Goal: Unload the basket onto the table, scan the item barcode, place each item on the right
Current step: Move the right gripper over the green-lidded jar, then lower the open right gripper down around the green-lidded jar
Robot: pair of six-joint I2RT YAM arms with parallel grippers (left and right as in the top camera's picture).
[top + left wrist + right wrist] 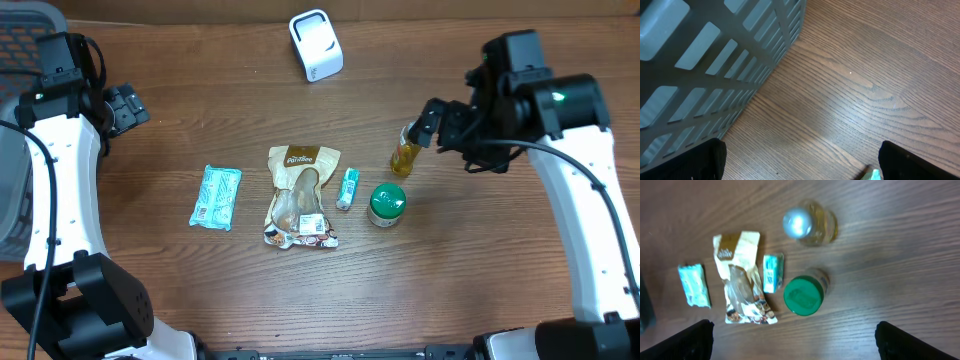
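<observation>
right gripper (428, 125): jaws spread wide, holding nothing, hovering just beside the amber bottle (405, 152)
left gripper (128, 105): released too, empty, parked near the grey basket (20, 60) at the far left corner of the table (200, 300)
amber bottle: upright on the wood, silver cap up, untouched
scanner (316, 45): white, standing at the far middle, well apart from both grippers
green-lidded jar (387, 205): upright, near the amber bottle on its near side
teal box (347, 188): lying between jar and pouch
snack pouch (300, 195): flat at centre
teal packet (216, 197): flat, left of the pouch, apart from it
</observation>
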